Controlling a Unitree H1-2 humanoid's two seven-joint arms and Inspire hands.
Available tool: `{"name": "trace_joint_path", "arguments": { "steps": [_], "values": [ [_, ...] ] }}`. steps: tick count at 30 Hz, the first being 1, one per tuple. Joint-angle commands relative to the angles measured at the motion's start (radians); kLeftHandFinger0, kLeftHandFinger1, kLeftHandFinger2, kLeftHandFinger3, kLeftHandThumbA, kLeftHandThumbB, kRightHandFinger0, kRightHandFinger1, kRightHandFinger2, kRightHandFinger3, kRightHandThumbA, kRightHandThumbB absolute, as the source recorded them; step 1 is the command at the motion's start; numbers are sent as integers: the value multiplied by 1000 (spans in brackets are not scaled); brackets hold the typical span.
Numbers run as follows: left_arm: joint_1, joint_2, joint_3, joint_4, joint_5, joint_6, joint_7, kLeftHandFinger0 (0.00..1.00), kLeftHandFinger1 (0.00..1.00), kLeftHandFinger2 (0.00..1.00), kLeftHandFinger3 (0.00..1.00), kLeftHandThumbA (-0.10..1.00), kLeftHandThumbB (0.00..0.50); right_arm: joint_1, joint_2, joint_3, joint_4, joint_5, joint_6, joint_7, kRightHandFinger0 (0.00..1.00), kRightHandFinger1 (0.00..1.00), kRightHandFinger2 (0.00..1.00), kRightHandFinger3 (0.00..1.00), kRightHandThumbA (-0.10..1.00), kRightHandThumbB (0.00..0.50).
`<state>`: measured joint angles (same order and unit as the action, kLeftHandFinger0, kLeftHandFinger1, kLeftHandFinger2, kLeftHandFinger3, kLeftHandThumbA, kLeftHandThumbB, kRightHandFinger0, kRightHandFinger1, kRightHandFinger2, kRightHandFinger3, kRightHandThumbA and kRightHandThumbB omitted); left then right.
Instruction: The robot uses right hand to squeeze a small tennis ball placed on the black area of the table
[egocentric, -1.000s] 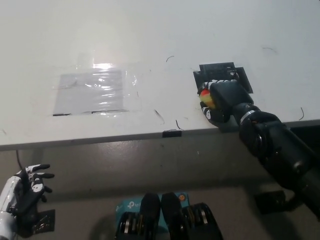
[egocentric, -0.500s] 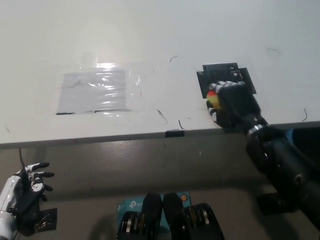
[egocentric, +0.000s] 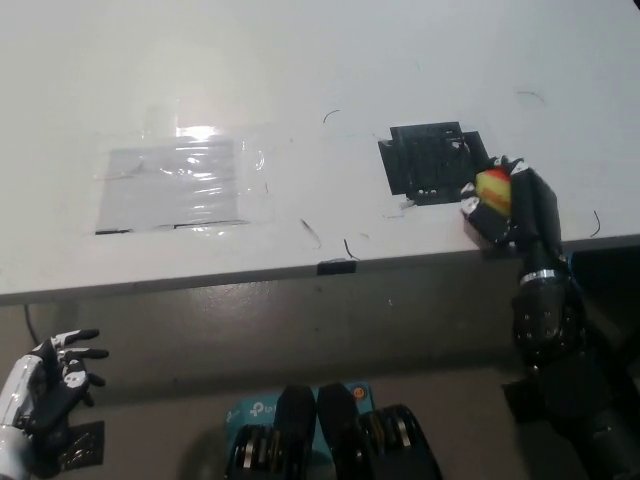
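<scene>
A small yellow and red ball (egocentric: 493, 187) sits inside my black right hand (egocentric: 514, 205), whose fingers are wrapped around it. The hand is near the table's front edge, just right of the black area (egocentric: 428, 162), which lies bare. My black forearm runs down from the hand to the bottom right. My white left hand (egocentric: 48, 388) rests below the table's edge at the lower left, fingers spread and holding nothing.
The white table (egocentric: 300, 70) carries a clear plastic sheet taped down (egocentric: 175, 185) at the left. A small black tab (egocentric: 337, 266) sits on the front edge. A few thin dark marks lie near the middle.
My right hand has moved to the right with the ball, off the black area, which is now uncovered. The left hand has stayed put. The camera view shifted slightly.
</scene>
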<state>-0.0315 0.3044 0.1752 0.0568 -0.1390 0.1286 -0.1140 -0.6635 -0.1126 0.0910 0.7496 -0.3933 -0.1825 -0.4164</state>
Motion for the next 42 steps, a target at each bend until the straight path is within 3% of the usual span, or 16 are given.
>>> {"name": "trace_joint_path", "arguments": {
  "steps": [1, 6, 10, 11, 16, 19, 21, 30, 31, 36, 42],
  "values": [
    [2, 24, 15, -45, -1, -6, -3, 296, 391, 539, 632, 144, 0, -103, 99, -272, -272, 554, 145, 185, 0, 0, 92, 204, -100, 110],
    [13, 21, 21, -46, -6, -10, 1, 258, 362, 525, 623, 149, 0, -116, 156, -379, -356, 720, 254, 196, 0, 0, 246, 284, -100, 117],
    [6, 24, 20, -44, -12, -13, -6, 267, 357, 519, 621, 115, 0, -120, 180, -414, -410, 766, 278, 192, 0, 0, 245, 270, -100, 63],
    [2, 26, 19, -41, -11, -17, -7, 262, 357, 518, 624, 107, 0, -122, 189, -431, -428, 801, 296, 194, 0, 0, 269, 337, -100, 34],
    [0, 27, 21, -44, -9, -10, -2, 269, 355, 497, 609, 181, 0, -112, 218, -456, -532, 856, 319, 187, 0, 0, 275, 460, -100, 0],
    [-5, 30, 19, -44, -4, -9, -2, 285, 373, 513, 613, 192, 0, -111, 225, -473, -580, 897, 343, 193, 0, 0, 287, 514, -100, 0],
    [-4, 30, 17, -54, -1, 8, 2, 306, 384, 532, 628, 211, 0, -109, 226, -494, -617, 936, 379, 183, 0, 0, 283, 528, -100, 37],
    [-5, 32, 16, -58, 0, -2, -1, 298, 404, 557, 646, 231, 0, -80, 249, -503, -656, 942, 407, 178, 0, 0, 300, 542, -100, 45],
    [-5, 32, 16, -59, 1, 0, -1, 302, 411, 560, 650, 238, 0, -71, 255, -504, -658, 928, 404, 167, 0, 0, 297, 505, -100, 51],
    [-10, 30, 20, -59, -6, 3, -1, 284, 384, 534, 632, 214, 0, -50, 252, -498, -657, 923, 410, 179, 0, 0, 292, 451, -100, 22],
    [-12, 29, 23, -57, -3, -3, -2, 287, 404, 553, 652, 208, 0, -25, 260, -489, -673, 917, 442, 146, 0, 0, 301, 487, -100, 10]
  ]
}}
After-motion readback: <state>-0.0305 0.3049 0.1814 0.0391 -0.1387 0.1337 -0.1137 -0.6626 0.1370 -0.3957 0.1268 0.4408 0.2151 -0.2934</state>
